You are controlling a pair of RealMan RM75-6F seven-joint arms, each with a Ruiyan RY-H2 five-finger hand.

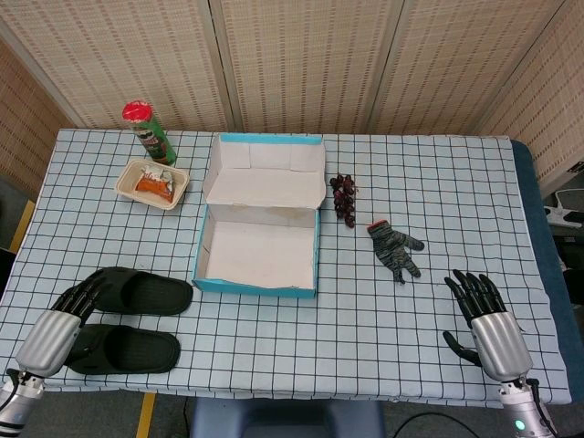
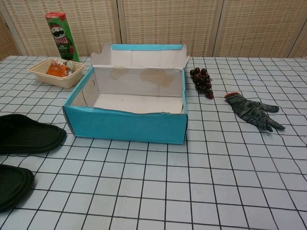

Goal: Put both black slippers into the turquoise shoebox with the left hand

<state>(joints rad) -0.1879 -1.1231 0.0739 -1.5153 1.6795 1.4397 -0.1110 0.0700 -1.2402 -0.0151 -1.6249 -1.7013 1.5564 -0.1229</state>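
Observation:
Two black slippers lie side by side at the table's front left: the far slipper (image 1: 141, 291) (image 2: 29, 134) and the near slipper (image 1: 128, 350) (image 2: 12, 184). The turquoise shoebox (image 1: 258, 254) (image 2: 125, 123) stands open and empty to their right, lid folded back. My left hand (image 1: 57, 329) hovers over the slippers' left ends with fingers spread, holding nothing. My right hand (image 1: 484, 315) is open at the front right, away from everything. Neither hand shows in the chest view.
A green chips can (image 1: 149, 131) (image 2: 61, 36) and a beige food tray (image 1: 151, 183) (image 2: 56, 71) sit at the back left. Dark grapes (image 1: 343, 195) (image 2: 202, 81) and a grey glove (image 1: 394, 247) (image 2: 253, 111) lie right of the box.

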